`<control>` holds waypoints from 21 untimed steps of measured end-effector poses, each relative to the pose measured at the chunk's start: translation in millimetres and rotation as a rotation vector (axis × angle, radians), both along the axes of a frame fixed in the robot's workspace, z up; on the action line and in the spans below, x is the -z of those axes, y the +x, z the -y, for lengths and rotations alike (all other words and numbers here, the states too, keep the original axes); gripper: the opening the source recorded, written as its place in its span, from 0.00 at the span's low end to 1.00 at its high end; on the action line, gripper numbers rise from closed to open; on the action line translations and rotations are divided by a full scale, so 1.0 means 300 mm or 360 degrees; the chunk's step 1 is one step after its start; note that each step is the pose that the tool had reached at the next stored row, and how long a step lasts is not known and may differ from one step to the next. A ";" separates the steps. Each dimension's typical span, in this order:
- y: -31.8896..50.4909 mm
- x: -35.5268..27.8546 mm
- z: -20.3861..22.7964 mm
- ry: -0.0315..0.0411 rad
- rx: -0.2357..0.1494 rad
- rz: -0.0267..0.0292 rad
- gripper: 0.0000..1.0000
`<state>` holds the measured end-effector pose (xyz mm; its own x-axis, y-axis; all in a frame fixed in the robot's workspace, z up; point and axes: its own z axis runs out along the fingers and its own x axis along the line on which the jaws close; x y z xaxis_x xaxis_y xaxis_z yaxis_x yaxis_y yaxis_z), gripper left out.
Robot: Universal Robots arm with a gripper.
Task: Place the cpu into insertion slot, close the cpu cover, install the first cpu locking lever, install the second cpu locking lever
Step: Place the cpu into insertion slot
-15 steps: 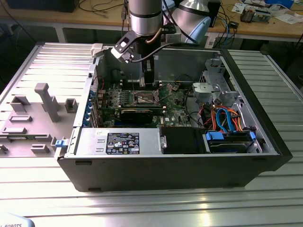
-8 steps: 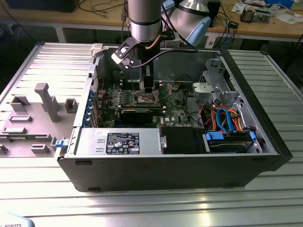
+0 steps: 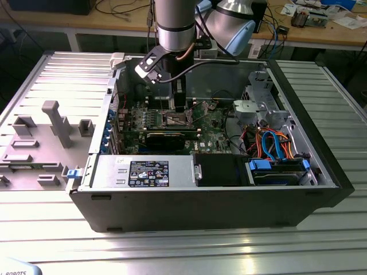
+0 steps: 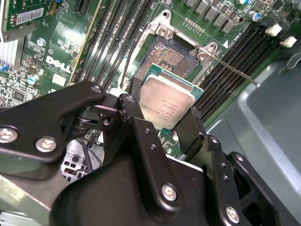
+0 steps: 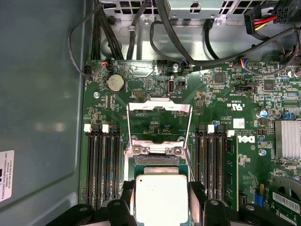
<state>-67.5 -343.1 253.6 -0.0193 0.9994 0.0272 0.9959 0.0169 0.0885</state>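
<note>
Gripper point(image 4: 163, 113) is pinching the cpu point(image 4: 168, 96) close above the bare insertion slot point(image 4: 171, 55), inside the computer case point(image 3: 189, 209) at the exterior view's centre. The cpu cover point(image 5: 159, 107) is lying flipped open.

The cpu point(image 4: 167, 102), a square chip with a silvery-grey top, is pinched at opposite edges between the black fingers point(image 4: 137, 123), tilted over the insertion slot point(image 4: 172, 55), whose dark centre lies bare. The cpu cover point(image 5: 159, 107), a thin silvery frame, is swung open.

arm point(image 3: 174, 26) vert, wrist pointing down | hand point(image 5: 162, 202): 2 fingers point(image 5: 197, 197) clamped on opp edges of cpu point(image 4: 167, 101)
</note>
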 end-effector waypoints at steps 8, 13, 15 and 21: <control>0.000 0.015 0.000 0.0000 0.0000 0.00001 0.54; 0.000 0.023 0.000 0.0000 0.0000 0.00001 0.54; 0.000 0.023 0.000 0.0000 0.0000 0.00001 0.54; 0.000 0.024 0.000 0.0000 0.0000 0.00072 0.54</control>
<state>-67.5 -343.0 246.6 -0.0193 0.9994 0.0273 0.9955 0.0167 0.0930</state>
